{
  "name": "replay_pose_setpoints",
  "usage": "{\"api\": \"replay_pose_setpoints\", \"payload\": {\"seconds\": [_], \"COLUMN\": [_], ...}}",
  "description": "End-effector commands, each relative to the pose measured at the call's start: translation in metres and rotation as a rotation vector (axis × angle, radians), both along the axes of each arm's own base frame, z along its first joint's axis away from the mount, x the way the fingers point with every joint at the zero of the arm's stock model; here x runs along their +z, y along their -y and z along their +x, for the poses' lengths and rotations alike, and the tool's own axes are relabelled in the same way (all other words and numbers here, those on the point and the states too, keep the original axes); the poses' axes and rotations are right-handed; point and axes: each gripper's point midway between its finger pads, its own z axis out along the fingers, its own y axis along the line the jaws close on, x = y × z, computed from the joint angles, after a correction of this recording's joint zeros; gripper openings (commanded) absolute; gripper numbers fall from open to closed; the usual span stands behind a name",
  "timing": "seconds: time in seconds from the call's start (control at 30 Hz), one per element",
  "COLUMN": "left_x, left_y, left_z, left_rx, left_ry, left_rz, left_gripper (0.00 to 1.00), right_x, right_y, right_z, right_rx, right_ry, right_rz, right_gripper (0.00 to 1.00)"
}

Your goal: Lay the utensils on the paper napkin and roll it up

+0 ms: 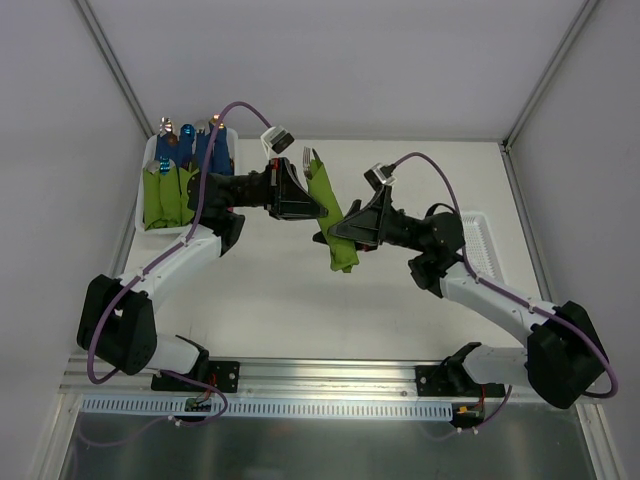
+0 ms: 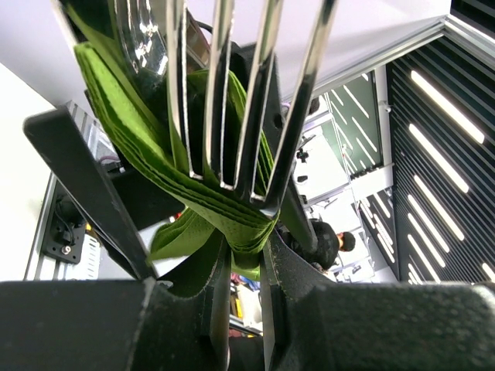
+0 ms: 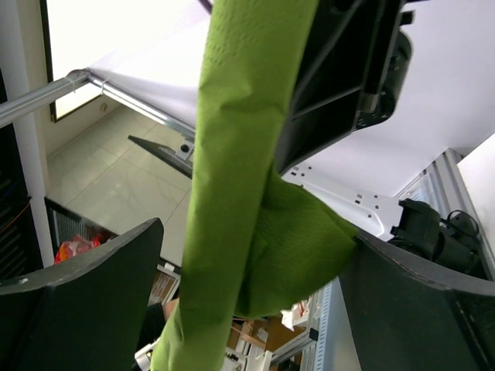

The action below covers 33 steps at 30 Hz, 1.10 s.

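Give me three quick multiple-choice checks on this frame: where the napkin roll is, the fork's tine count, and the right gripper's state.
1. Where is the rolled green napkin with the fork in it?
A. flat on the table
B. held up off the table by the left gripper
C. in the bin at the left

2. How many tines has the fork sticking out of it?
A. two
B. three
C. four

3. How does the right gripper stand?
A. open, a finger on either side of the roll
B. shut tight on the roll
C. shut on nothing, far from the roll

Answers:
1 B: the left wrist view shows the roll pinched between its fingers.
2 C: four tines show in the left wrist view.
3 A: the right wrist view shows both fingers wide apart with the roll between them.
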Motion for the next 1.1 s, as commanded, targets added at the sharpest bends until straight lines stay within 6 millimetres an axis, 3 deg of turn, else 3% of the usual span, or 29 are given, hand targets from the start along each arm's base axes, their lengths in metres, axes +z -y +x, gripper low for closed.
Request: {"api": "replay_pose_setpoints", "payload": {"seconds": [0.0,0.23,0.47,0.8,0.93,1.07], "left_x": [0.053,0.051,0.053,0.052,0.049,0.048], "left_y": [-0.025,-0.024,-0.024,-0.024,-0.025,-0.025], "left_z": [-0.043,-0.041,-0.041,-0.041,-0.041,-0.041], "left_rx": [0.027,0.029,0.030,0.030,0.031,0.032], "left_ry": [0.481,0.477,0.495,0.489,0.481,0.482], "left_rz": [-0.266,-0.266,-0.269,-0.268,-0.263,-0.261], "left_gripper": [0.00,0.00,0.00,0.00,0.00,0.00], "right_x": [0.020,0.033,0.029,0.040,0.048,0.043], "right_y": [0.014,0.009,-0.013,-0.010,-0.003,0.003], "right_z": [-0.001,-0.002,-0.023,-0.026,-0.018,-0.013], "right_rx": [-0.036,0.000,0.073,0.072,0.049,0.028], "right_ry": [0.064,0.041,0.020,0.029,0.042,0.038], "right_rz": [0.057,0.105,0.129,0.166,0.177,0.162], "right_gripper": [0.92,0.92,0.91,0.91,0.86,0.77]}}
